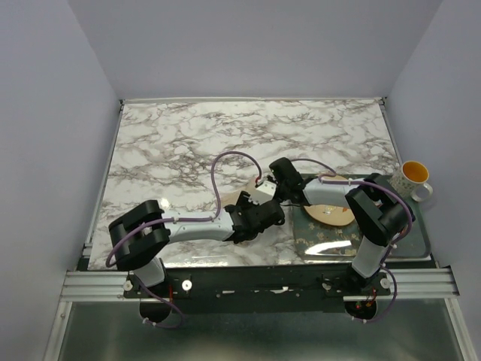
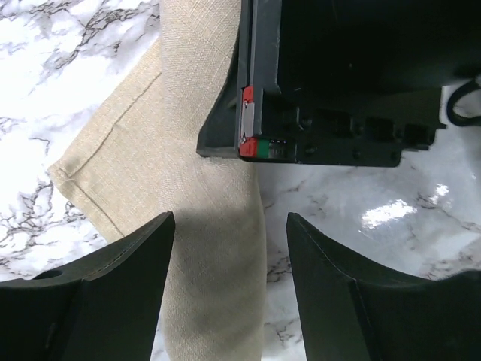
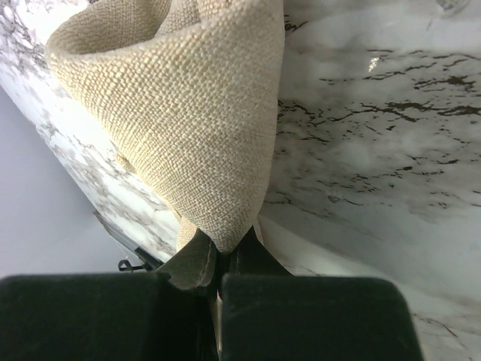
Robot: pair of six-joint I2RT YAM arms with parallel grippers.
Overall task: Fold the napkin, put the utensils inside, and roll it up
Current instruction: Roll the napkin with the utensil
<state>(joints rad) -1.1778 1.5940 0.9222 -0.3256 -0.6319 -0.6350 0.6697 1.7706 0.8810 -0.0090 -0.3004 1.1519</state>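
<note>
Marble table (image 1: 188, 143) bears the napkin (image 2: 188, 150), right tool (image 3: 224, 254) clamped on it, left tool (image 2: 229, 226) spread above.

The white marble tabletop (image 1: 225, 135) carries grey-brown veining. The tan woven cloth napkin (image 2: 188, 135) is unpatterned. Under the round tan plate (image 1: 331, 214), a green rectangular tray (image 1: 327, 242) shows pale patterning. Right of the plate, a white ceramic mug (image 1: 413, 178) has an orange-yellow inside.

One napkin (image 2: 188, 150), one round plate (image 1: 331, 215), one white mug (image 1: 412, 177), one tray (image 1: 418, 235), one marble table (image 1: 225, 135). Two claws: left claw (image 2: 229, 252), right claw (image 3: 222, 259).
</note>
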